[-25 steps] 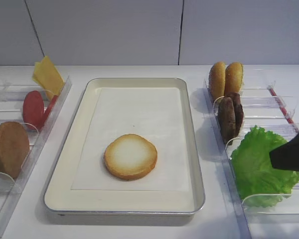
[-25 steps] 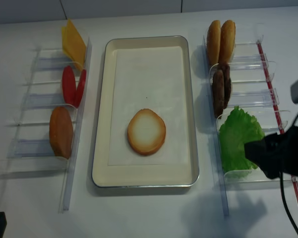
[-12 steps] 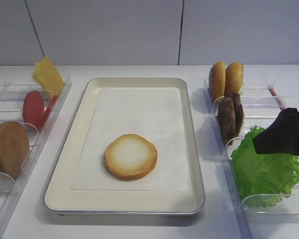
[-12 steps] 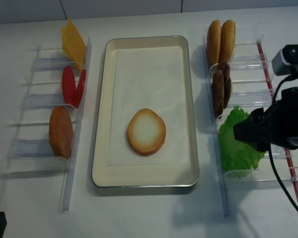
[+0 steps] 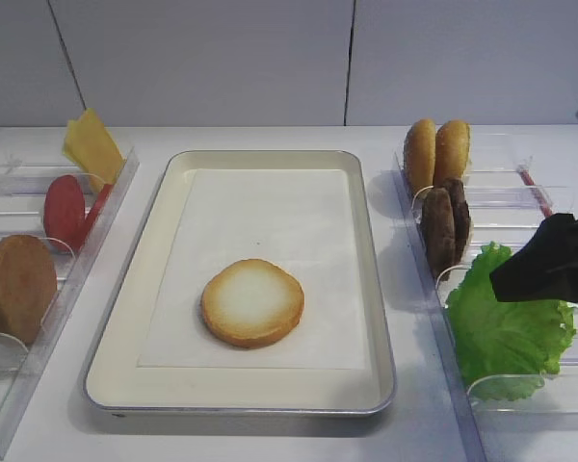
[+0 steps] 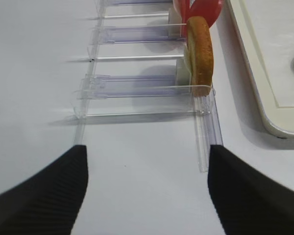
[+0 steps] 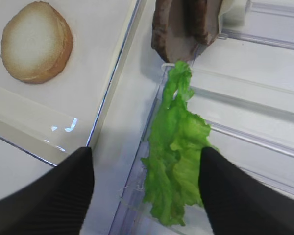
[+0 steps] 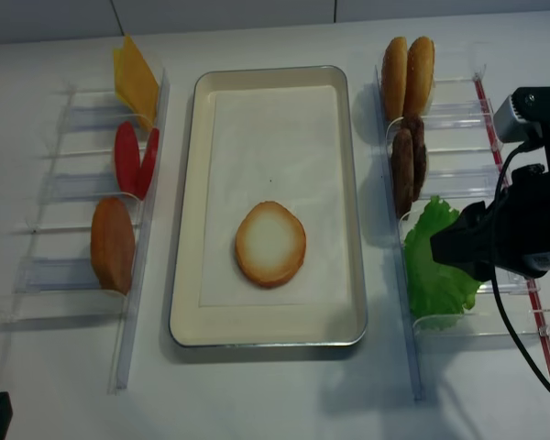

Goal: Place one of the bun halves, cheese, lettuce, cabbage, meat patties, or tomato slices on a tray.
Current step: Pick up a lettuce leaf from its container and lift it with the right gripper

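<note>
We see the right gripper (image 8: pixel 454 247) lowered over the near end of the right-hand clear rack (image 8: pixel 458 323), its dark body reaching in from the right edge of the table (image 8: pixel 284 394) and pointing leftward and down toward the lettuce (image 8: pixel 433 268). In the right wrist view its two fingers (image 7: pixel 49 196) stand apart, one on each side of the lettuce (image 7: pixel 179 147), and neither pad touches the leaf, so we read the jaws as spread and holding nothing.

The lettuce stands on edge in the nearest compartment of that rack. Its long axis runs along the rack, from the near end up toward the meat patties (image 8: pixel 409 165), and its frilled upper tip almost reaches them. In the front high view its broad green face (image 5: pixel 506 332) turns toward the tray (image 5: pixel 135 289).

On the tray, one bun half (image 8: pixel 270 244) lies flat, pale face up, on the white paper in the near half, roughly midway between the long sides. Two more bun halves (image 8: pixel 408 75) stand on edge at the far end of the right rack.

The left gripper (image 6: pixel 147 196) hovers above the table near the left rack (image 6: pixel 137 90), fingers wide apart and holding nothing. That rack carries a bun (image 8: pixel 113 244), tomato slices (image 8: pixel 135 159) and cheese (image 8: pixel 135 81).
</note>
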